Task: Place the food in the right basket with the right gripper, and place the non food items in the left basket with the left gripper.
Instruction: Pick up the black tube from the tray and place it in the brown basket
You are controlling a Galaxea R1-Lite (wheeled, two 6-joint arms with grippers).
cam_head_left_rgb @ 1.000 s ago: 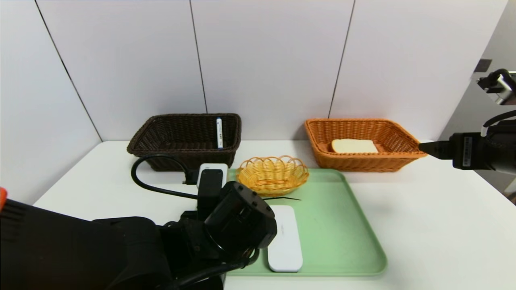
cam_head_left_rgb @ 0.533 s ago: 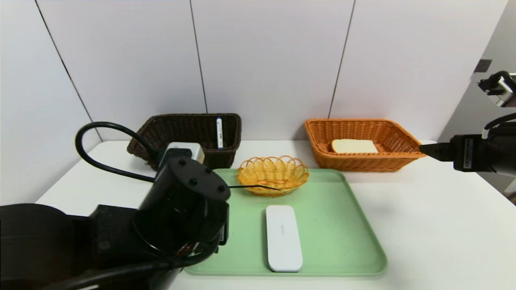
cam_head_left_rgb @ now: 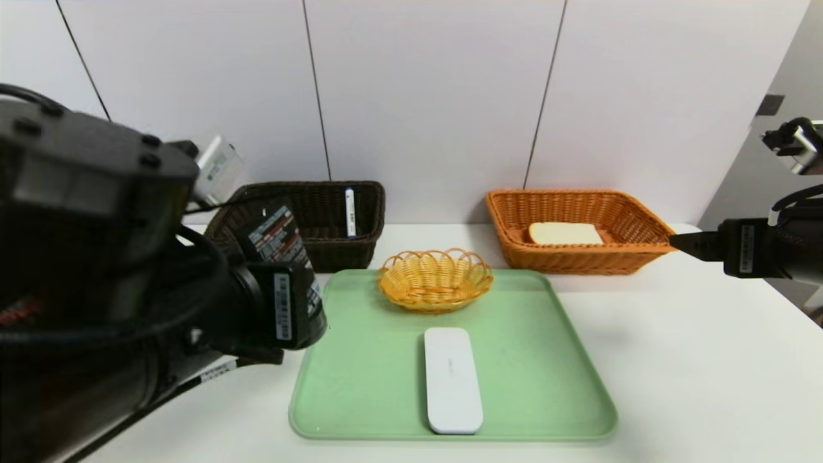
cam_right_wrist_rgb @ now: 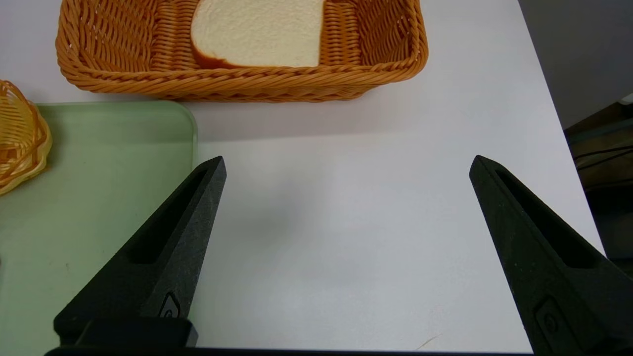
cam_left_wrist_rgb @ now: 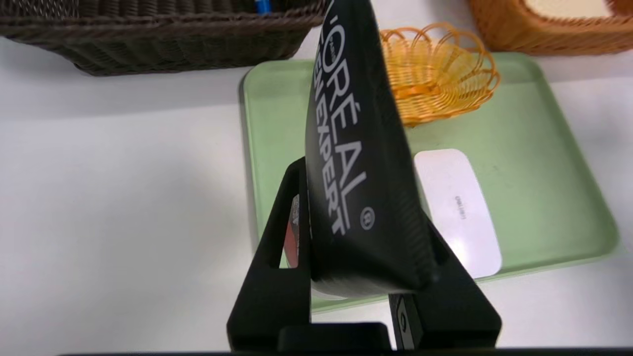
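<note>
While your left gripper (cam_head_left_rgb: 292,283) hung above the desk's left side in the head view, it was clamped on the dark packet (cam_head_left_rgb: 273,235), just short of the left basket (cam_head_left_rgb: 302,222), where the pen (cam_head_left_rgb: 350,212) already leaned on the back wall. The white case (cam_head_left_rgb: 453,379) lay near the tray's (cam_head_left_rgb: 546,386) front edge, the small yellow basket (cam_head_left_rgb: 435,278) at its back edge. Bread (cam_head_left_rgb: 564,233) sat in the right basket (cam_head_left_rgb: 578,228); your right gripper (cam_head_left_rgb: 691,244) waited beside it.

In the left wrist view, the fingers (cam_left_wrist_rgb: 277,262) pinched only the packet's (cam_left_wrist_rgb: 351,163) wide end, so it could swing or slip out before clearing the rim, or its tip could catch the wicker.

In the right wrist view, your right gripper (cam_right_wrist_rgb: 346,188) stood spread wide and empty above the desk, in front of the basket (cam_right_wrist_rgb: 237,79) holding the bread (cam_right_wrist_rgb: 259,32).
</note>
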